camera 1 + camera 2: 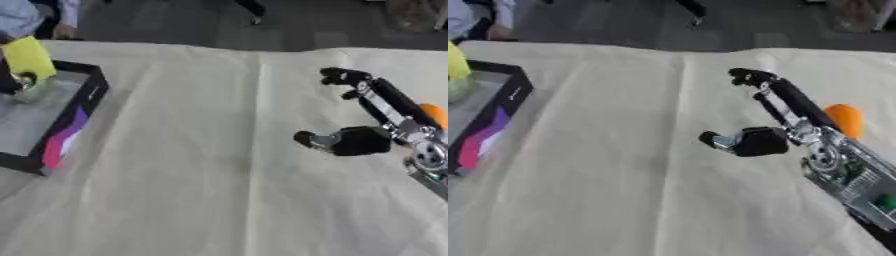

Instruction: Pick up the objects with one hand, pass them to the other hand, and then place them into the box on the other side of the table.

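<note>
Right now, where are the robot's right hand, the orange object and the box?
right hand (773,107): right eye view, on the back of its straight fingers.
orange object (847,120): right eye view, on its visible rounded middle.
box (91,95): left eye view, on its black right wall.

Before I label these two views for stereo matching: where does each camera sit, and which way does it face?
Left eye view: head camera, looking down at the cloth-covered table; shows the right hand and the box at left.
Right eye view: same head, the whole scene sits further left; the orange object beside the arm is clearer.
Shared: hand, box, table.
</note>
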Robot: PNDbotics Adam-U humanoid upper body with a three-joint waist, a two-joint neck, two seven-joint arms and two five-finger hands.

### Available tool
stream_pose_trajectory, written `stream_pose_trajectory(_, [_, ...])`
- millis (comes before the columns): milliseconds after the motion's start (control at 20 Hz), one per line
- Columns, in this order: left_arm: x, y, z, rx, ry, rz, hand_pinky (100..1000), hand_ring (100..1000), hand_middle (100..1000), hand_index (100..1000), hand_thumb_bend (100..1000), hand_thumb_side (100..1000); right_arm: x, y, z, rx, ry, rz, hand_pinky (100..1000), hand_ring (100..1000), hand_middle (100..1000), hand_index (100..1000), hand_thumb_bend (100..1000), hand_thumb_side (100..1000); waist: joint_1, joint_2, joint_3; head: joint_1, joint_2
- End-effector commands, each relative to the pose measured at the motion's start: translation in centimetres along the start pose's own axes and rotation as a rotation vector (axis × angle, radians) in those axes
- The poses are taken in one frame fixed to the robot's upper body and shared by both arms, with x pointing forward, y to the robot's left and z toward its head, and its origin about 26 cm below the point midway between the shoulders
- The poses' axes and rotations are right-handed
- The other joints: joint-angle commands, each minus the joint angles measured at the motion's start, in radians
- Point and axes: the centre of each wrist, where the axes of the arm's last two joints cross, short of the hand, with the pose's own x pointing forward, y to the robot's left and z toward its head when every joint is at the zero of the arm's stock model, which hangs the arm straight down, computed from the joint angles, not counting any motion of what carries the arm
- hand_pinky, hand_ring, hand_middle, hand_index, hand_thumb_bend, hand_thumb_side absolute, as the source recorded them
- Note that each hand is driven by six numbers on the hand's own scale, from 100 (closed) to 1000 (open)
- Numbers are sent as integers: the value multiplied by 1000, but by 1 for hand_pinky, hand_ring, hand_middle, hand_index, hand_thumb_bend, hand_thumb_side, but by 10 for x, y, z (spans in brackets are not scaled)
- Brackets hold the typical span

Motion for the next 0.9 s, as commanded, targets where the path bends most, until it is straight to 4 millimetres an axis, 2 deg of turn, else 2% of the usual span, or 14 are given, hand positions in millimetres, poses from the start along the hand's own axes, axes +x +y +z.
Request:
stream_pose_trajectory(50, [-11,11,-9,39,36,-1,750,534,343,440,314,100,0,-13,1,-51,-16,28,812,928,822,934,628,371,-11,-13,-5,21,-17])
stream_pose_trajectory(200, [-13,2,-16,16,48,-17,758,560,385,477,389,100,-1,-16,1,-71,-21,18,810,928,822,934,627,368,-11,-11,-12,38,-21])
stream_pose_trajectory(300, [-15,-2,-21,-1,50,-35,770,588,469,561,501,100,-2,-17,1,-79,-28,11,809,928,821,934,627,366,-12,-10,-15,46,-23])
stream_pose_trajectory(350, [-16,-4,-24,-9,51,-46,772,594,481,574,520,100,-2,-17,1,-83,-31,8,809,928,821,934,627,366,-12,-9,-17,48,-24])
stream_pose_trajectory(450, [-19,-6,-28,-5,70,-76,805,649,556,670,628,100,-2,-17,1,-90,-36,-1,807,927,820,933,624,365,-14,-7,-19,49,-24])
stream_pose_trajectory(500, [-21,-8,-30,-3,85,-90,831,699,607,729,659,100,-2,-17,1,-94,-37,-4,807,927,820,933,624,365,-14,-6,-20,50,-24])
stream_pose_trajectory(550, [-23,-9,-32,-2,97,-102,840,718,625,749,672,100,-2,-18,1,-97,-37,-6,807,927,820,933,623,365,-15,-5,-21,51,-24])
stream_pose_trajectory(600, [-24,-10,-33,-3,106,-114,867,762,672,786,733,133,-3,-18,1,-100,-37,-8,807,927,820,933,623,365,-15,-5,-21,50,-23])
stream_pose_trajectory(650, [-26,-11,-34,-6,116,-126,889,796,717,822,816,325,-3,-18,1,-104,-36,-8,807,927,820,933,622,364,-15,-4,-21,49,-23])
stream_pose_trajectory(700, [-26,-11,-34,-6,121,-138,897,813,745,846,873,460,-3,-19,2,-109,-34,-8,807,928,821,934,621,364,-15,-4,-22,46,-22])
stream_pose_trajectory(750, [-27,-11,-35,-4,120,-148,900,822,762,862,911,540,-4,-20,2,-113,-33,-7,806,928,821,934,620,362,-15,-4,-21,44,-21])
stream_pose_trajectory(900, [-25,-9,-33,6,99,-164,898,823,769,870,906,561,-5,-22,2,-131,-26,-7,806,928,821,934,617,360,-14,-6,-21,31,-19])
